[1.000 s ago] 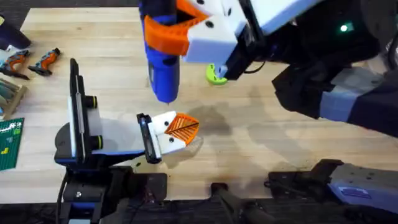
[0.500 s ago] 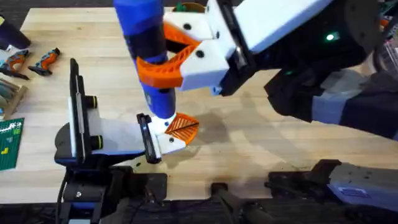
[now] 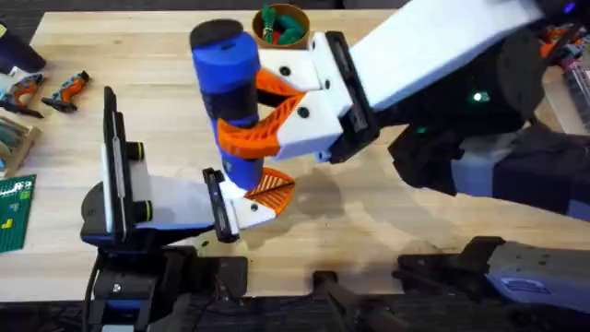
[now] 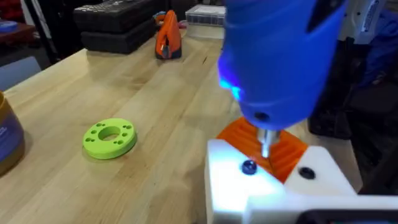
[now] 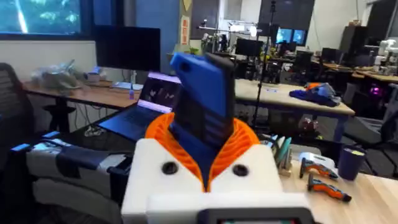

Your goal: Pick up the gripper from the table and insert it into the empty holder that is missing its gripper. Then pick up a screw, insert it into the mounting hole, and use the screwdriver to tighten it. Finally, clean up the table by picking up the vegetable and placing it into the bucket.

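My right gripper (image 3: pixel 241 115) (image 5: pixel 202 140) is shut on the blue screwdriver (image 3: pixel 226 74) (image 5: pixel 202 93) and holds it nearly upright over my left gripper (image 3: pixel 263 194). The left fingers look shut. The orange gripper (image 3: pixel 270 187) (image 4: pixel 280 152) sits in its white holder (image 3: pixel 249 212) (image 4: pixel 230 186). The screwdriver (image 4: pixel 280 56) glows blue, and its metal bit (image 4: pixel 266 142) hangs just beside a dark screw (image 4: pixel 249 167) in the holder. The brown bucket (image 3: pixel 281 26) (image 4: pixel 6 134) stands at the table's back. The vegetable is hidden.
A lime-green disc with holes (image 4: pixel 110 137) lies on the table near the bucket. Two orange-and-black hand tools (image 3: pixel 64 88) lie at the far left, and a green card (image 3: pixel 14 212) sits at the left edge. The right arm spans the table's right half.
The right arm has swung the screwdriver down and toward the left gripper, so its bit now hangs over the holder. The bucket at the back has come into sight. The left arm stayed put.
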Robot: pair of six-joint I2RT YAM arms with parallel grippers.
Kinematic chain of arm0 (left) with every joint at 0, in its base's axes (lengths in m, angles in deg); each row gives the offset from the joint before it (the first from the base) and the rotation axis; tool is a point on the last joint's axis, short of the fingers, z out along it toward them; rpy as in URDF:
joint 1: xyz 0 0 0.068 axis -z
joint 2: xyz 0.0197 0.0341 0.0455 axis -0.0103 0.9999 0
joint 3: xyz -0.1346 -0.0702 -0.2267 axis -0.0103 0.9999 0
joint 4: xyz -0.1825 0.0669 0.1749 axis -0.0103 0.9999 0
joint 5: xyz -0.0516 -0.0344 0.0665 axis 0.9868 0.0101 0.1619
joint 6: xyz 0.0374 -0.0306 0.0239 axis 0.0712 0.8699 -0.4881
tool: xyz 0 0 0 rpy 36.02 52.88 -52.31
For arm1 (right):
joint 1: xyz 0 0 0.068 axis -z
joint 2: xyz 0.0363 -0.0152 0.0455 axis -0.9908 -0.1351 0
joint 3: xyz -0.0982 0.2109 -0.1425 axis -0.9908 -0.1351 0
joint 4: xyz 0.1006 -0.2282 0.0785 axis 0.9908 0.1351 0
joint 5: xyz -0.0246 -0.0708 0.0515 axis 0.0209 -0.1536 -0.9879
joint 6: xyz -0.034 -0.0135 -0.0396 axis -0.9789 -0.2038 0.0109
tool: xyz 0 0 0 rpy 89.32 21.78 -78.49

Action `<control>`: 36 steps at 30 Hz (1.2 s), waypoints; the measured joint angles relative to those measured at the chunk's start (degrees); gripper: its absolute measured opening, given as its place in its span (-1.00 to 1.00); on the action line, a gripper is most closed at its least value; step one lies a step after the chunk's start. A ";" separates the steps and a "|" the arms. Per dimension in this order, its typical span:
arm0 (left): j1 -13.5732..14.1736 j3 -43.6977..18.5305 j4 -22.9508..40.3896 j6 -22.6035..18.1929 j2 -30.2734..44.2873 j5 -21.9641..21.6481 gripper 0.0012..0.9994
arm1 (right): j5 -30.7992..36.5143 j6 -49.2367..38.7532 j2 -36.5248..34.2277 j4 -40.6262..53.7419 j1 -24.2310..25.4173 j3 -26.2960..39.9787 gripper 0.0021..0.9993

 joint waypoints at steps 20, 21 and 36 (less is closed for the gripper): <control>0.00 0.00 0.00 -0.01 0.00 0.00 -0.99 | 0.93 -3.05 0.00 0.41 -1.16 -0.01 -0.95; 0.00 0.00 0.00 0.01 0.00 0.00 -0.99 | 0.93 -3.10 0.00 0.59 -1.16 0.00 -0.95; 0.00 0.00 0.00 -0.01 -0.01 0.00 -0.99 | 0.97 -4.22 0.00 1.95 -1.16 -0.02 -0.95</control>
